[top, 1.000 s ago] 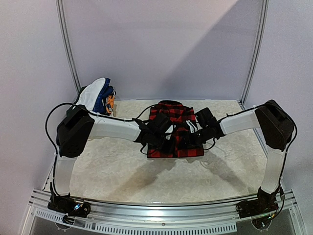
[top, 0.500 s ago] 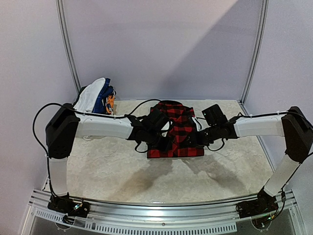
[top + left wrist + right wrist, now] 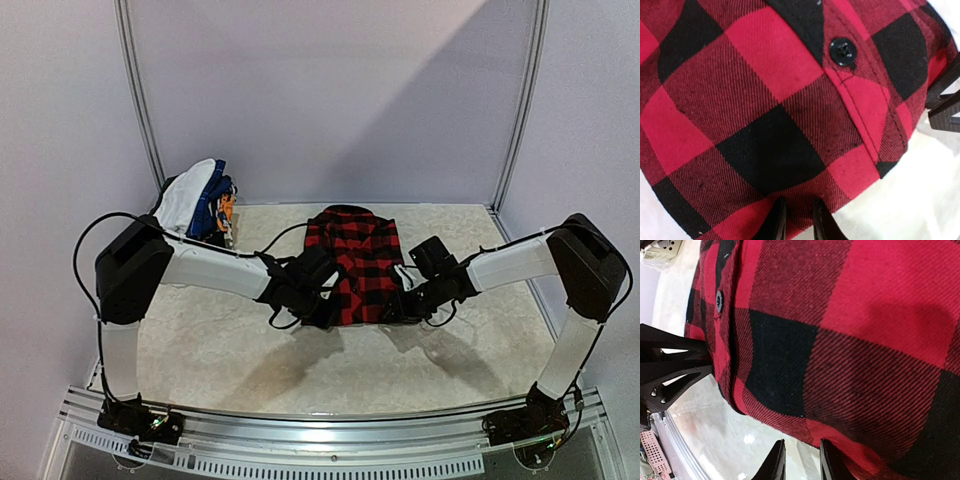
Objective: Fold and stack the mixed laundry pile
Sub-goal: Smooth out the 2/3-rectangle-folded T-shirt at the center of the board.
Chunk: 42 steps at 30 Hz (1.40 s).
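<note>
1. The red-and-black plaid shirt [image 3: 355,255] lies folded at the middle of the bench [image 3: 220,340], collar toward 12 o'clock.
2. The left gripper [image 3: 799,205] is at the shirt's 7 o'clock corner, jaws narrowly apart over the hem. I cannot tell whether it is grasping.
3. The right gripper [image 3: 801,445] is at the 5 o'clock corner, with the same narrow gap and the same doubt.
4. The laundry pile [image 3: 198,195] sits at the bench's 10 o'clock corner.

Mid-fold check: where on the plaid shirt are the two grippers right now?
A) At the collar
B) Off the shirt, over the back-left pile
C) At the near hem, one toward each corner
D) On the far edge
C: the left gripper and right gripper sit at the near hem of the red-and-black plaid shirt, opposite its collar.
</note>
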Each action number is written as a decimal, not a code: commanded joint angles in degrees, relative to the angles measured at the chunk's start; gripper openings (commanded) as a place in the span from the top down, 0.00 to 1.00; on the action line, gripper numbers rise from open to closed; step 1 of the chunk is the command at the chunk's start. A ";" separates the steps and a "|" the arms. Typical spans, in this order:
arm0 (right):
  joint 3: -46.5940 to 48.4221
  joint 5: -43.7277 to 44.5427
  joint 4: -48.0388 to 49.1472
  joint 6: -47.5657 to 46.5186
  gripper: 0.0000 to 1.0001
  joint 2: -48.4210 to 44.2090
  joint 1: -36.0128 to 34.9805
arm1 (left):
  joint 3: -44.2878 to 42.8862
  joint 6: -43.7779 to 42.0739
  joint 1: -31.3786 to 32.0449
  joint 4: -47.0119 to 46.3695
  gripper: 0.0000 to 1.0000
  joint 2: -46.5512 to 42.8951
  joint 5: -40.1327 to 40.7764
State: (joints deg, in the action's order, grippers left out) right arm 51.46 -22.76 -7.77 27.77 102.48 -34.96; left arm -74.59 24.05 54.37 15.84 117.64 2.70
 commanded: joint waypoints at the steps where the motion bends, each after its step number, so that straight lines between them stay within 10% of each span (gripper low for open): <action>1: -3.03 3.52 -1.19 -0.52 0.75 0.63 0.80 | 3.63 0.46 0.56 -0.04 0.81 1.39 3.06; 13: -6.75 2.84 -6.71 1.12 0.73 -12.42 0.25 | 9.40 0.51 0.73 3.81 0.79 -7.18 10.54; 21: -5.48 -5.76 -1.67 3.60 0.72 -18.47 -2.65 | 10.51 0.59 0.91 5.14 0.60 -14.32 8.80; 42: -5.81 2.11 4.22 4.13 0.75 1.01 0.76 | 10.50 1.33 -3.82 2.34 0.63 -6.55 8.09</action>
State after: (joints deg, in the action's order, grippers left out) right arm 48.51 -22.96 -3.53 32.08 101.45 -34.48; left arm -64.88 24.93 50.98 18.83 109.95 11.22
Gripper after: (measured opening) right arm 0.253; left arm 0.376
